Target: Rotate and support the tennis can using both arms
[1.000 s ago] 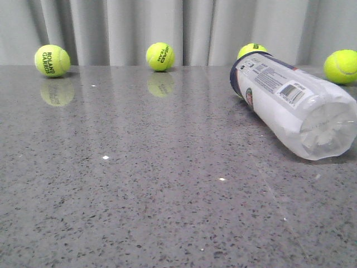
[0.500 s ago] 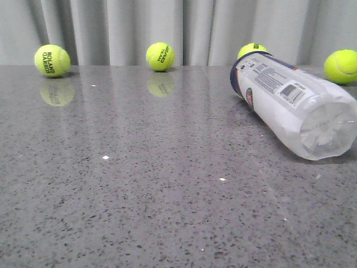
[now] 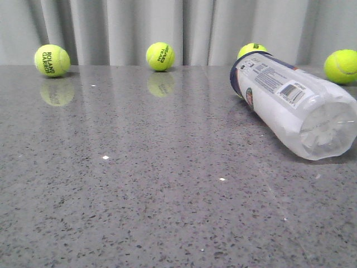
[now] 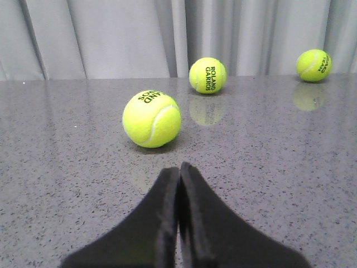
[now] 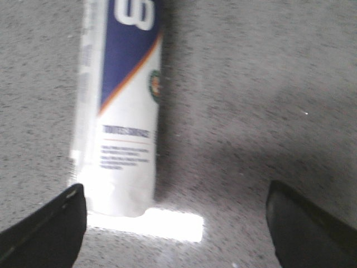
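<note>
A grey speckled table [image 3: 139, 184] fills the room's foreground, w/ pale curtains [image 3: 184, 28] hanging behind its far edge. The tennis can [image 3: 293, 109] lies on its side at the robot's right, clear base end toward the front camera, navy rim pointing back to the curtains. Four tennis balls line the far edge: a Roland Garros ball [image 3: 52, 60] far left, a Head ball [image 3: 160, 56] mid, a third ball [image 3: 252, 50] peeking from just behind the can's navy rim, a fourth ball [image 3: 341, 66] at far right, near the can but apart. Seen from the left wrist, a fifth ball [image 4: 152, 118] sits just ahead of the left gripper [image 4: 179, 170], whose fingers are pressed together, holding nothing. From the right wrist, the right gripper [image 5: 175, 206] is spread wide above the table, the can's end beside one fingertip [image 5: 47, 223]; contact can't be judged thru the blur. Vs. the front view 0.5 s ago: can and balls unmoved.
</note>
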You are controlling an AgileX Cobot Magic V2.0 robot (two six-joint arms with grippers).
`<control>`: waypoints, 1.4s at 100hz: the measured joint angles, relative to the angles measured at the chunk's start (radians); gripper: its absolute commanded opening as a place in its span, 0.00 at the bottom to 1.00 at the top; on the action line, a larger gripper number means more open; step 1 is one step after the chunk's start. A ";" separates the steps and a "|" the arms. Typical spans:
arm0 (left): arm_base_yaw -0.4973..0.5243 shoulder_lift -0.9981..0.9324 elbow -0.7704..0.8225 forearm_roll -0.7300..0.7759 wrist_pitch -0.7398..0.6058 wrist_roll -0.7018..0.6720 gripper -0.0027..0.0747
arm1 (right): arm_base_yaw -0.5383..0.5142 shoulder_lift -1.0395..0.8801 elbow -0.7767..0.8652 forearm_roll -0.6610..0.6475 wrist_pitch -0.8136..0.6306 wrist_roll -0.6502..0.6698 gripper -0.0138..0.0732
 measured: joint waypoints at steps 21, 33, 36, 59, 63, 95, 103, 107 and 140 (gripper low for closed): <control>0.000 0.000 0.000 0.000 0.000 0.000 0.01 | 0.096 0.173 -0.109 0.017 0.006 0.032 0.90; 0.000 0.000 0.000 0.000 0.000 0.000 0.01 | 0.126 0.273 -0.161 0.019 0.009 0.041 0.90; 0.000 0.000 0.000 0.000 0.000 0.000 0.01 | 0.131 0.296 -0.174 0.019 0.011 0.044 0.90; 0.000 0.000 0.000 0.000 0.000 0.000 0.01 | 0.140 0.455 -0.241 0.019 0.015 0.059 0.90; 0.000 0.000 0.000 0.000 0.000 0.000 0.01 | 0.140 0.477 -0.248 0.019 0.015 0.059 0.90; 0.000 0.000 0.000 0.000 0.000 0.000 0.01 | 0.140 0.586 -0.261 0.019 0.007 0.066 0.90; 0.000 0.000 0.000 0.000 0.000 0.000 0.01 | 0.140 0.607 -0.263 0.019 0.005 0.066 0.90; 0.000 0.000 0.000 0.000 0.000 0.000 0.01 | 0.140 0.619 -0.263 0.019 0.004 0.066 0.90; 0.000 0.000 0.000 0.000 0.000 0.000 0.01 | 0.141 0.634 -0.267 0.021 -0.001 0.066 0.58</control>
